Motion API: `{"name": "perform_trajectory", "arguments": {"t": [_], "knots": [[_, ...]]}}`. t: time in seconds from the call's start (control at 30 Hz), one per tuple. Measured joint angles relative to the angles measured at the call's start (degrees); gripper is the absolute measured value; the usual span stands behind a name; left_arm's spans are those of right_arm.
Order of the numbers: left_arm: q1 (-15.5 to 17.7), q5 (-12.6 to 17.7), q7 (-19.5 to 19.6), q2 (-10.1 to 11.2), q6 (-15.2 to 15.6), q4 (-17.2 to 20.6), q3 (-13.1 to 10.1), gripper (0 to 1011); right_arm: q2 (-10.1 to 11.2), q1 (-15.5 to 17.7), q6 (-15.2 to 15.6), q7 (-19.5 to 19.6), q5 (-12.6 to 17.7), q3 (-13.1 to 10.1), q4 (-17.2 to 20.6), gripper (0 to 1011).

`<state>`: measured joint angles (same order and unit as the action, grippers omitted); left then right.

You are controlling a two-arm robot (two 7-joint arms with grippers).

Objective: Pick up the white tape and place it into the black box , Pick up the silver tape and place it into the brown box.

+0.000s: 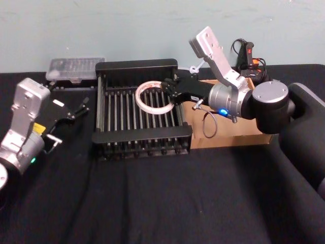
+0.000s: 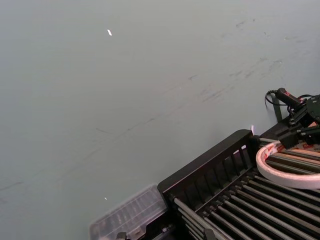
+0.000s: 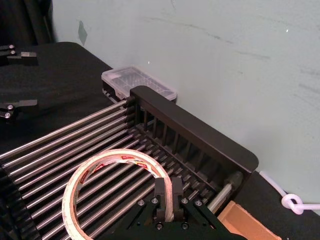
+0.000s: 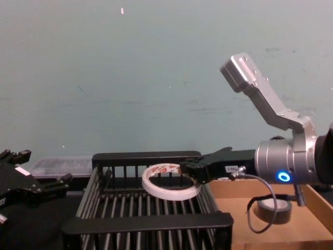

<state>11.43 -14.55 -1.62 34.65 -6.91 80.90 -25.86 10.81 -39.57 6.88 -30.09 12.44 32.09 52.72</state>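
The white tape (image 1: 154, 98) hung level above the slatted floor of the black box (image 1: 137, 138), toward the box's 2 o'clock corner, its red-printed core showing on the inside. The right tool (image 3: 169, 196) had its two fingers (image 3: 160, 192) closed on the ring's wall at the ring's 3 o'clock side, one finger inside the loop and one outside. In the chest view the ring (image 4: 169, 183) sat clear of the bars, about level with the box's top rim (image 4: 146, 157).

At 3 o'clock from the black box, touching its side, lay the brown box (image 1: 252, 136). The silver tape (image 4: 274, 210) rested flat on that tray's floor, under the right arm's wrist.

The left tool (image 1: 80, 108) was parked at 9 o'clock from the black box, low over the dark counter (image 1: 152, 203), its fingers spread apart and holding nothing. A clear plastic case (image 1: 74, 68) stood at 11 o'clock, just beside the black box's far rail. A black handheld device with a red button (image 1: 247, 55) sat at 1 o'clock, beyond the brown box, near the wall.
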Motion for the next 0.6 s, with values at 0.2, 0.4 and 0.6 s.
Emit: {"name": "perform_trajectory", "arguments": {"t": [0.2, 0.4, 0.6], "knots": [[0.0, 0.0, 0.0, 0.0, 0.0, 0.0, 0.0, 1001, -0.51, 0.08, -0.15, -0.11, -0.78, -0.04, -0.75, 90], [0.0, 0.0, 0.0, 0.0, 0.0, 0.0, 0.0, 1001, -0.6, 0.28, -0.23, -0.34, -1.52, 0.0, -0.83, 90], [0.0, 0.0, 0.0, 0.0, 0.0, 0.0, 0.0, 1001, -0.57, 0.32, -0.39, -0.51, -1.76, 0.11, -0.77, 90]]}}
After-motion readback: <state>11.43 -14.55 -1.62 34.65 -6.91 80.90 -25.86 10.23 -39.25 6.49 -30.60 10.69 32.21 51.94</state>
